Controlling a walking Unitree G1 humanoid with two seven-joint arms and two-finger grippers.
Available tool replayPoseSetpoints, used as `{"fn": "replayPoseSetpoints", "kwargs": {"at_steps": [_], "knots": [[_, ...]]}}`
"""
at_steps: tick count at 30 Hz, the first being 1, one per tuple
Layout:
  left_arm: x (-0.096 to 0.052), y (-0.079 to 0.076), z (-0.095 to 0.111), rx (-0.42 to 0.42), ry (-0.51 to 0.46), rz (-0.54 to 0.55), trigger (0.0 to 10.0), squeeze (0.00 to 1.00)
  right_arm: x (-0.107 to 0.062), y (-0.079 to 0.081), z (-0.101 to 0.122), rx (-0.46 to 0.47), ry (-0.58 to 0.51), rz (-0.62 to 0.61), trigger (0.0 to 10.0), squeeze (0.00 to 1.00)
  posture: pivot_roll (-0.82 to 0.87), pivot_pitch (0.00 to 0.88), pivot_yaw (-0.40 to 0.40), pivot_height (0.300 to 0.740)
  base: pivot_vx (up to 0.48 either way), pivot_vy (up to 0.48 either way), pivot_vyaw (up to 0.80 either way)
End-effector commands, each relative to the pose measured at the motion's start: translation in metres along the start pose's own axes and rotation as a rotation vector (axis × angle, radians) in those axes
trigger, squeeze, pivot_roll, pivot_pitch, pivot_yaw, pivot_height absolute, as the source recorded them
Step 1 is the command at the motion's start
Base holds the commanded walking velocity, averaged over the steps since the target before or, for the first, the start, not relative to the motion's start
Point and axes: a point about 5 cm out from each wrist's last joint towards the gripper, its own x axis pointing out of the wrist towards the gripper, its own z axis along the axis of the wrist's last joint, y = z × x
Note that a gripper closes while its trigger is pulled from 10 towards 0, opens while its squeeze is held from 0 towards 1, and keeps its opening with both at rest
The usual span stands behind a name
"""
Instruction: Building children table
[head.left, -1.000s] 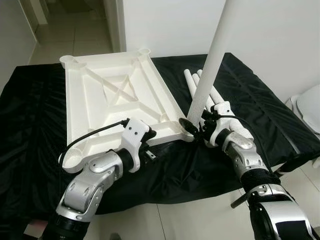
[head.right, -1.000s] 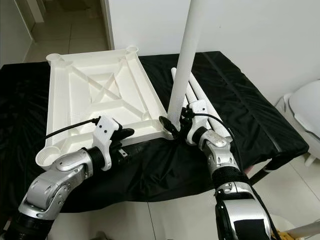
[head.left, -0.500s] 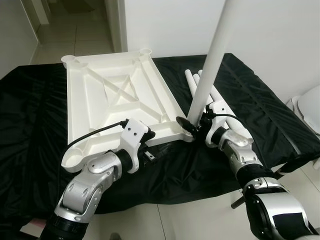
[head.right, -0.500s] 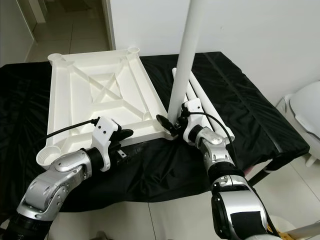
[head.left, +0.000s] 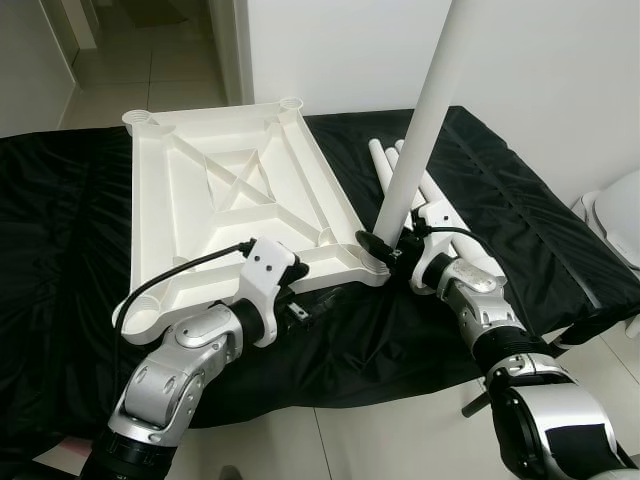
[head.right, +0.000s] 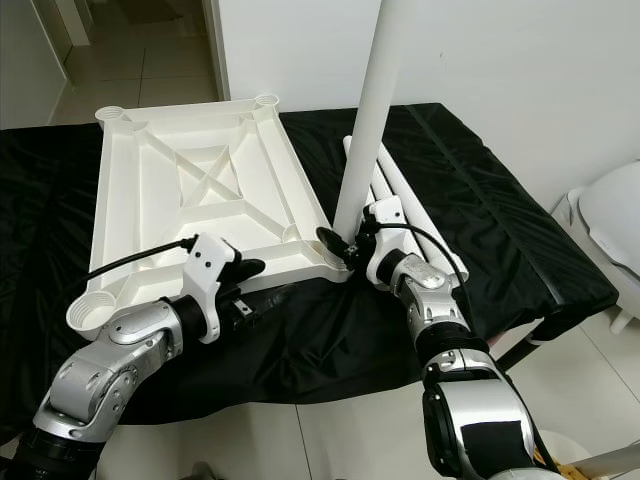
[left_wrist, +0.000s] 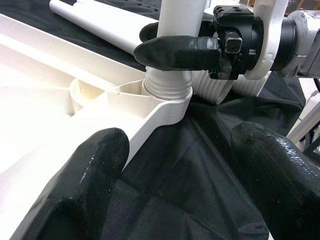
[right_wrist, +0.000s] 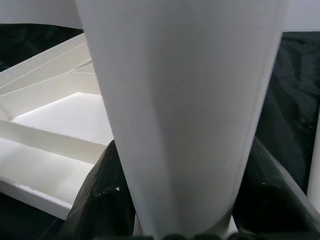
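The white tabletop (head.left: 230, 190) lies upside down on the black cloth (head.left: 60, 250). A long white leg (head.left: 425, 110) stands upright with its ribbed end in the near right corner socket (left_wrist: 167, 92). My right gripper (head.left: 382, 246) is shut on the leg just above the socket; one black finger (left_wrist: 175, 52) wraps around it. The leg (right_wrist: 185, 100) sits between the dark fingers (right_wrist: 100, 200). My left gripper (head.left: 305, 303) is open at the tabletop's front edge near that corner, its fingers (left_wrist: 85, 185) apart over the cloth.
Several spare white legs (head.left: 445, 205) lie on the cloth right of the tabletop. A white wall stands behind. A tiled doorway (head.left: 150, 60) opens at the far left, and a white rounded object (head.left: 615, 215) stands at the right. The cloth's front edge hangs above the floor.
My right gripper and the leg's base have shifted slightly towards the corner socket, and the tabletop has nudged a little. The left gripper has stayed almost still.
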Motion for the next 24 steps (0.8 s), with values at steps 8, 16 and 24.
{"fn": "replayPoseSetpoints", "kwargs": {"at_steps": [8,16,24], "knots": [[-0.001,-0.001,0.002,0.0,-0.004,-0.003,10.0,0.0,-0.003,-0.001,-0.008,0.062,0.024,-0.119,0.0,0.0,-0.04,0.058,-0.003,0.74,0.0,0.0,0.0],[0.001,-0.003,0.001,-0.005,-0.006,-0.007,10.0,0.0,-0.002,0.006,-0.009,0.122,-0.016,-0.398,0.0,0.0,-0.05,0.061,-0.011,0.74,0.0,0.0,0.0],[0.002,-0.003,0.001,-0.011,-0.009,-0.011,10.0,0.0,0.001,0.033,-0.007,0.131,-0.052,-0.605,0.0,0.0,-0.06,0.059,-0.008,0.74,0.0,0.0,0.0]]}}
